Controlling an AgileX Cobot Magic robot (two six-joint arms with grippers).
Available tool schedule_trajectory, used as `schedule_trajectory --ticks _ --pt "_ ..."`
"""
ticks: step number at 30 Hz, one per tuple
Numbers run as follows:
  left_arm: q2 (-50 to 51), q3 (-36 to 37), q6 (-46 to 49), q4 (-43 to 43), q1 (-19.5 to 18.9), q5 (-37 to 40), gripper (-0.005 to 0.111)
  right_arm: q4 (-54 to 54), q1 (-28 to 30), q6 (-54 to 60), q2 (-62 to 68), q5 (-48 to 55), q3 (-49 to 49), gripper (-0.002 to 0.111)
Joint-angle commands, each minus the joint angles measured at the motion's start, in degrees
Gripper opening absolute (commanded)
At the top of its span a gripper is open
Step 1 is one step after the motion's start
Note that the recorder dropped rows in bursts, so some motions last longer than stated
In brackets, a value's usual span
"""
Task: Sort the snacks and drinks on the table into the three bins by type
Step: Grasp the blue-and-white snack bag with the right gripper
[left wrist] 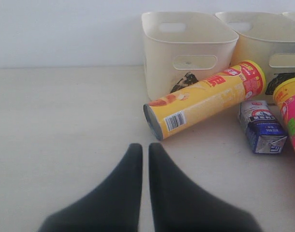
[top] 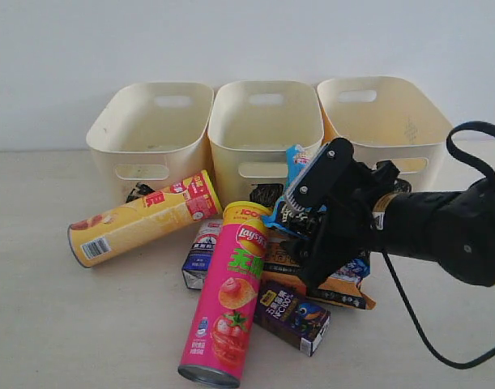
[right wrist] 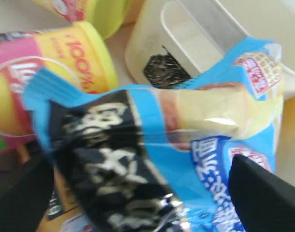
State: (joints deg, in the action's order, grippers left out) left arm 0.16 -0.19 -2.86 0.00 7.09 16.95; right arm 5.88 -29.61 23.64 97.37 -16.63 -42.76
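Observation:
My right gripper (top: 308, 212) is closing on the blue-black bag (top: 294, 190), above the pile in front of the middle bin (top: 266, 130). In the right wrist view the bag (right wrist: 152, 145) fills the space between the fingers (right wrist: 263, 193). The yellow can (top: 142, 219) and the pink Lay's can (top: 227, 308) both lie on their sides on the table (top: 36, 324). Between them sits the blue and white carton (top: 202, 253). The purple carton (top: 292, 312) and the orange bag (top: 344, 288) lie below the right gripper. My left gripper (left wrist: 145, 147) is shut and empty, short of the yellow can (left wrist: 205, 99).
Three cream bins stand in a row at the back: left (top: 150, 130), middle and right (top: 385, 121). Black scribbles mark the fronts of the left bin (top: 138, 193) and the middle bin (top: 267, 193); their shapes are partly hidden. The right arm's black cable (top: 409, 316) loops over the table.

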Motion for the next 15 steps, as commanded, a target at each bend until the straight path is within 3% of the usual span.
schedule_trajectory --ticks 1,11,13,15 --pt "-0.16 0.19 -0.55 0.00 -0.16 0.06 0.004 -14.80 0.45 13.37 3.36 -1.07 -2.86 0.087" --pt "-0.16 0.19 -0.55 0.00 -0.16 0.06 0.004 -17.50 0.45 14.43 9.22 -4.89 -5.33 0.083" --pt "-0.16 0.19 -0.55 0.00 -0.16 0.06 0.004 -19.23 0.45 14.43 9.36 -5.05 -5.33 0.071" --pt "-0.16 0.19 -0.55 0.00 -0.16 0.06 0.004 -20.62 0.45 14.43 9.24 -4.90 -5.33 0.049"
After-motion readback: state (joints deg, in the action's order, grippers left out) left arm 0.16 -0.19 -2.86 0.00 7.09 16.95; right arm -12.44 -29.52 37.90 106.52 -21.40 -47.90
